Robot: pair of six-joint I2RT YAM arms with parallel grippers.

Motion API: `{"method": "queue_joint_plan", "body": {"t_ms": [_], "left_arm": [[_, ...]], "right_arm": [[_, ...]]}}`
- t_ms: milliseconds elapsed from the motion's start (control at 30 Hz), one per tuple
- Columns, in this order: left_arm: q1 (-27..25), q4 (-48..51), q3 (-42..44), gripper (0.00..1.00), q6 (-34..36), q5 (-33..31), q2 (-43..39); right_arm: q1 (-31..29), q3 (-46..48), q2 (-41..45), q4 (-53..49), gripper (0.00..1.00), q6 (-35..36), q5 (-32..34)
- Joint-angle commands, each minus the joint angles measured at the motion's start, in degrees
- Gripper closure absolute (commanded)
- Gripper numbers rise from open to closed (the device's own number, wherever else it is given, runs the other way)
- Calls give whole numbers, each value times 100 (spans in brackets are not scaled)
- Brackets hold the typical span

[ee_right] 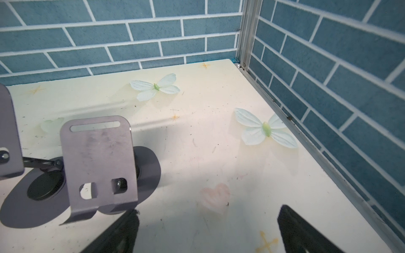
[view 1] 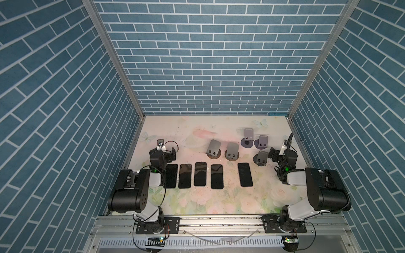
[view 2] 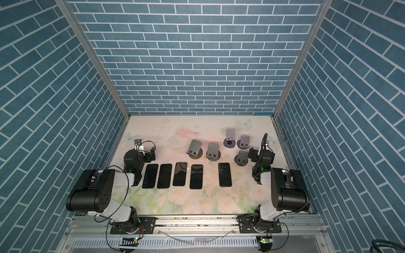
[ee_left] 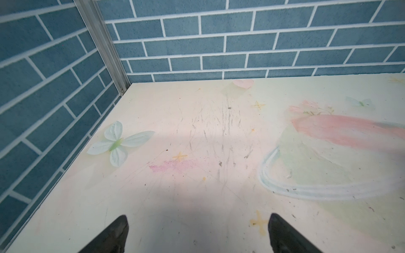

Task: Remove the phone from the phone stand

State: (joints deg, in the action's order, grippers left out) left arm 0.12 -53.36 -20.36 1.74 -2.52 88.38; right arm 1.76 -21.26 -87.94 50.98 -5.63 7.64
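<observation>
Several black phones lie flat, screen up, in a row on the floral table; the nearest to my right arm is a phone set apart from the others. Several grey phone stands stand behind them, all empty, such as the front right stand. My right gripper is open just right of that stand, with another stand ahead of it. My left gripper is open over bare table at the left.
Two stands sit mid-table and two more at the back right. Blue brick walls with metal posts close in three sides. A metal rail runs along the front edge.
</observation>
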Motion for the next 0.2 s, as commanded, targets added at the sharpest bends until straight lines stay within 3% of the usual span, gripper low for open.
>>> {"method": "queue_joint_plan", "body": {"t_ms": [0, 167], "left_arm": [[-12, -51, 41, 0, 6, -148, -71], [-12, -51, 49, 0, 2, -152, -77]], "right_arm": [[-21, -46, -31, 9, 1, 194, -69], [-18, -1, -23, 97, 1, 71, 295]]}}
